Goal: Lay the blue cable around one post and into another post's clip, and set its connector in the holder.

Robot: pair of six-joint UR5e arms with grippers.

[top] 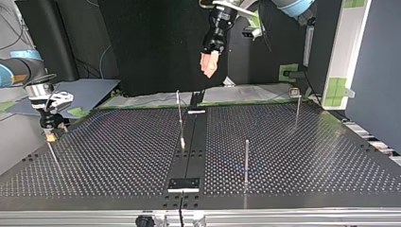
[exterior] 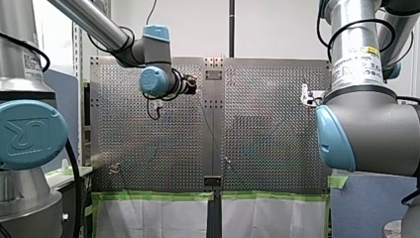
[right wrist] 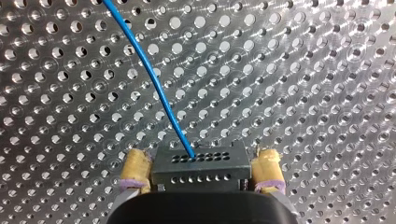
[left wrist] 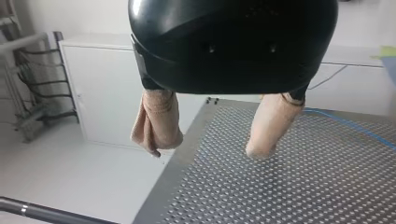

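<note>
You can make out just one mark: the "UR" emblem raised on the blue joint cap (exterior: 29,134) of my left arm (exterior: 20,59), in the front view. My right arm (exterior: 369,124) carries a white label (exterior: 356,67) and a yellow sticker (exterior: 372,51). Their print is too small for you to read.

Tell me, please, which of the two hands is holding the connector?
My right hand: its yellow pads clamp the black connector trailing the blue cable; my left hand is open, empty.
</note>
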